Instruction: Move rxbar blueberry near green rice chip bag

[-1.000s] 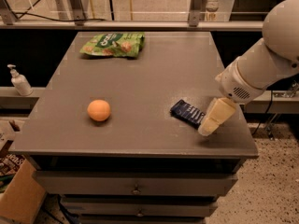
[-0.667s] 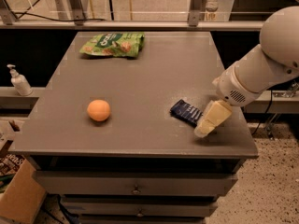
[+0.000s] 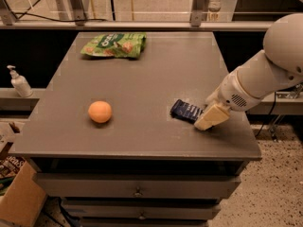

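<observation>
The rxbar blueberry (image 3: 185,110) is a small dark navy bar lying flat on the grey table (image 3: 156,79), near its front right. My gripper (image 3: 206,119) comes in from the right on a white arm and sits right at the bar's right end, low over the table. The green rice chip bag (image 3: 114,44) lies flat at the table's back left, far from the bar.
An orange ball-like fruit (image 3: 100,111) sits at the front left of the table. A white pump bottle (image 3: 19,82) stands on a ledge to the left. A cardboard box (image 3: 19,197) is on the floor at lower left. Metal railing runs behind the table.
My gripper and arm have shifted slightly left, closing in on the bar's right end. The bar has shifted slightly left; the bag and fruit have not moved.
</observation>
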`<state>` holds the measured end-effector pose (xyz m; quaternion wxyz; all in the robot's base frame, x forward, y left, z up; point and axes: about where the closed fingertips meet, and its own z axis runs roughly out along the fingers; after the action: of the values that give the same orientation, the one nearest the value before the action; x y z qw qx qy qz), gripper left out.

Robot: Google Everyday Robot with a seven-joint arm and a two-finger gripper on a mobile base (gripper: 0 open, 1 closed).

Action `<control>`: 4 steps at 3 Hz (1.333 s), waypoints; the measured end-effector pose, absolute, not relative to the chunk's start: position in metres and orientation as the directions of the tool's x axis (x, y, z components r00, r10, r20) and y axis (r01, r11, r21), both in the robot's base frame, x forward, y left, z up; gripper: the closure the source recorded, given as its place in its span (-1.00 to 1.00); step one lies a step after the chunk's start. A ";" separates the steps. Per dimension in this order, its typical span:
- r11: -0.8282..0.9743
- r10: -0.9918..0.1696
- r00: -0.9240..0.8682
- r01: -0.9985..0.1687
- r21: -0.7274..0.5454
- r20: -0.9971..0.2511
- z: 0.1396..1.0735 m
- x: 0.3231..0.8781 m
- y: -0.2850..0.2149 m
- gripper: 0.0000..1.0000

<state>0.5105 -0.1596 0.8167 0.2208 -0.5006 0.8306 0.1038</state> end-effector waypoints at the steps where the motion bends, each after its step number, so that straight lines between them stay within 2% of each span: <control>1: 0.495 -0.773 -0.421 -0.868 -0.038 -0.475 0.820 0.510 -0.164 0.26; 2: 0.521 -0.756 -0.443 -0.853 -0.032 -0.481 0.829 0.509 -0.170 0.74; 3: 0.537 -0.741 -0.450 -0.843 -0.037 -0.498 0.844 0.511 -0.169 1.00; 4: 0.544 -0.724 -0.443 -0.838 -0.042 -0.529 0.862 0.514 -0.161 1.00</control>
<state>0.5144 -0.1610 0.8619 0.2516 -0.4640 0.8417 0.1137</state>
